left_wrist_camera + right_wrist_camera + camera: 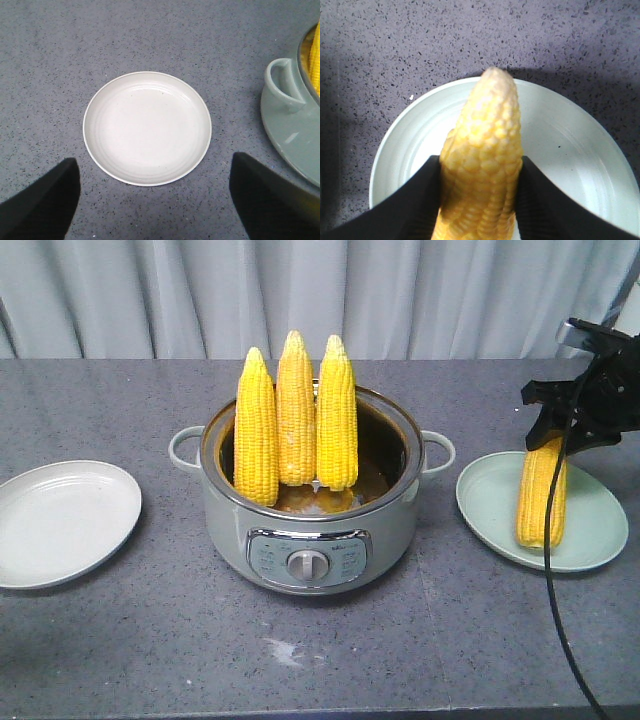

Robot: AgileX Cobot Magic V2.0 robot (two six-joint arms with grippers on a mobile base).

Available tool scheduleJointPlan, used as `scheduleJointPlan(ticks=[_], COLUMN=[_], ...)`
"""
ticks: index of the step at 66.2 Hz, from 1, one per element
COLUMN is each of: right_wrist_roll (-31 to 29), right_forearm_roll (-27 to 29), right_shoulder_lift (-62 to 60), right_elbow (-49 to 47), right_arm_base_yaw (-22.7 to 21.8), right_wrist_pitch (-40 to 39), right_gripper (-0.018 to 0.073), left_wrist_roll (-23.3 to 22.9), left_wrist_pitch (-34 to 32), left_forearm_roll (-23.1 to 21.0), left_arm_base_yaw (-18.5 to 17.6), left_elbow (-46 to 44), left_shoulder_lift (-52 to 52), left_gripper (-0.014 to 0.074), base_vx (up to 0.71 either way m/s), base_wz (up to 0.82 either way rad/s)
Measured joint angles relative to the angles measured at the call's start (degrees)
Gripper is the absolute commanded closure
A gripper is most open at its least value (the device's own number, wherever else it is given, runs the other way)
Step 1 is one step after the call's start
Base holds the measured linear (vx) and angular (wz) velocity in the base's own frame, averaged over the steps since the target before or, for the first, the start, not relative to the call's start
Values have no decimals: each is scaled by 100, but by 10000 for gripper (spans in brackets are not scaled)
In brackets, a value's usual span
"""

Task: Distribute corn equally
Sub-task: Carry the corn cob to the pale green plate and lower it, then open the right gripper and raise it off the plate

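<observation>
Three cobs (296, 420) stand in the cooker (310, 530) between two plates; right gripper (479, 172) clamps a fourth cob (541, 495) over the green plate (600, 525), left gripper (153, 160) gapes wide above the white plate (147, 127)

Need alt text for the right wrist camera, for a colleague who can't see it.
The right gripper is clamped on a yellow corn cob, black fingers pressing either side, its tapered tip pointing away from the camera. Beneath it lies a pale green plate on a speckled grey counter.

We see our right gripper (481, 172) clamped on a yellow corn cob (487, 125), its tip over a pale plate (570, 145) on the speckled grey table (380, 45).
</observation>
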Motion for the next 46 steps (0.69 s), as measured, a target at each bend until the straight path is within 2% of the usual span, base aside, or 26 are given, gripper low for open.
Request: scheduleJointPlan(ticks=[19,26,46], right_wrist_roll=[11,-6,-110], right_forearm_roll=[0,0,-88], right_shoulder_lift=[0,0,-28], right_elbow=[0,0,0], right_arm_base_yaw=[0,0,0], right_wrist_pitch=[-17,-17,-17], right_gripper=[48,-6,-19], left_wrist_roll=[0,0,0], left_wrist_pitch=[0,0,0], left_forearm_roll=[0,0,0], left_arm_base_yaw=[0,0,0], left_elbow=[0,0,0], left_shoulder_lift=[0,0,0], left_gripper=[20,20,20], base_vx=[0,0,0], base_wz=[0,0,0])
